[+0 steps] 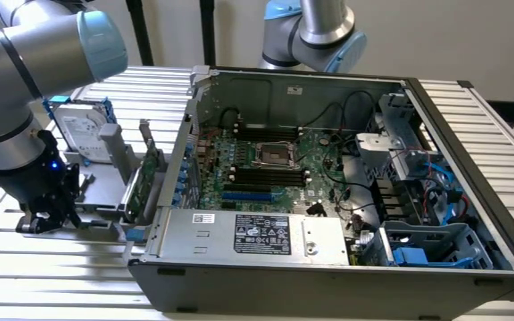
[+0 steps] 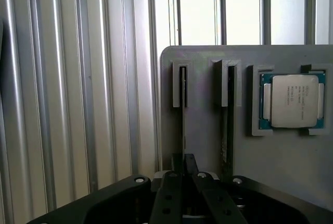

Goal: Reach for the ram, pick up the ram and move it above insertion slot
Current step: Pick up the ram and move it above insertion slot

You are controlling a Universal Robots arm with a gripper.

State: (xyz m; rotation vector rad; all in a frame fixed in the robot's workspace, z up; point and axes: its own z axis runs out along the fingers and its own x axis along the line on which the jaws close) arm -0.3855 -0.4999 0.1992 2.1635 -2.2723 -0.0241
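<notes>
Slatted table: carries everything listed below
Computer case: open, just beside the grey holder, on the exterior view's right of it
Grey holder: slotted block
Gripper: low over the holder's edge, in line with the ram's near end; the pincer is shut or nearly so; cannot tell whether it is pinching anything
Insertion slot: black, inside the case, well apart from the holder
Ram: on edge in the holder's groove nearest its side, second stick in the next groove; probably light, stiff and brittle, best pinched across the flat faces, clear of the contacts
Processor: in the holder's pocket beyond the second stick
</notes>
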